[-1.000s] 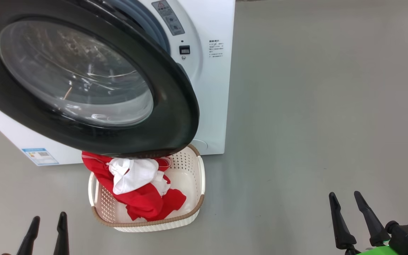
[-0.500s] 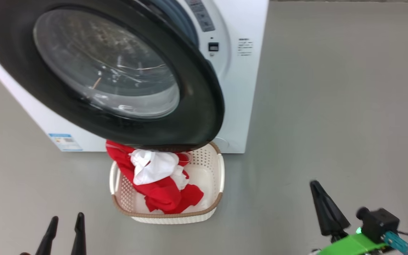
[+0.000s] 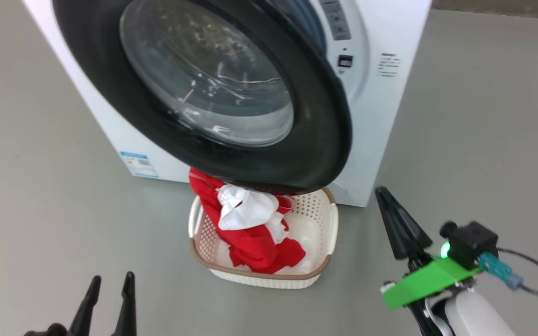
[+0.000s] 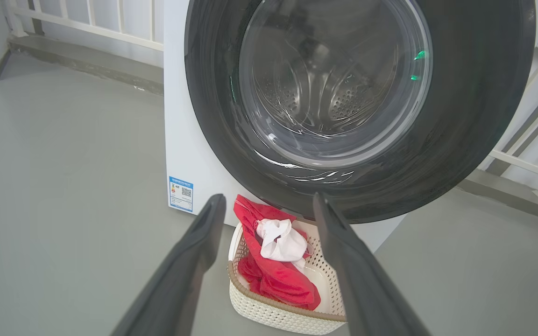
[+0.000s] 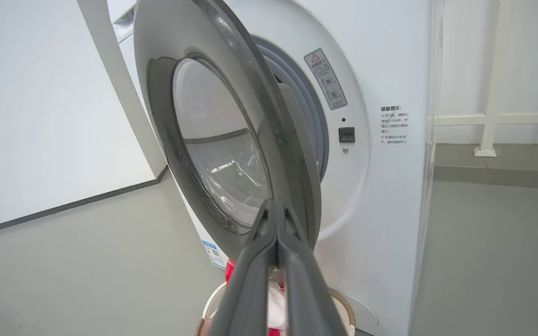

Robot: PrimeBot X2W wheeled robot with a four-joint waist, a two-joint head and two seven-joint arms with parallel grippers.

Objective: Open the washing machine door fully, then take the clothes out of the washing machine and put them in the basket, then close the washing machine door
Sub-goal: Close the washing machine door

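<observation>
With the clothes (image 3: 255, 233) lying in the basket (image 3: 264, 276) beneath the open door (image 3: 318, 140), door-closing is beginning: the right tool (image 3: 383, 196), pinched shut and empty, is aiming at the rim, likely to push it, while the left tool (image 3: 112, 278) is hanging wide.

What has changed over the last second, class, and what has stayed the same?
The right gripper shut its fingers, holding nothing, and moved forward toward the washing machine door. The head camera also swung. The left gripper stayed open; the clothes stayed in the basket.
</observation>
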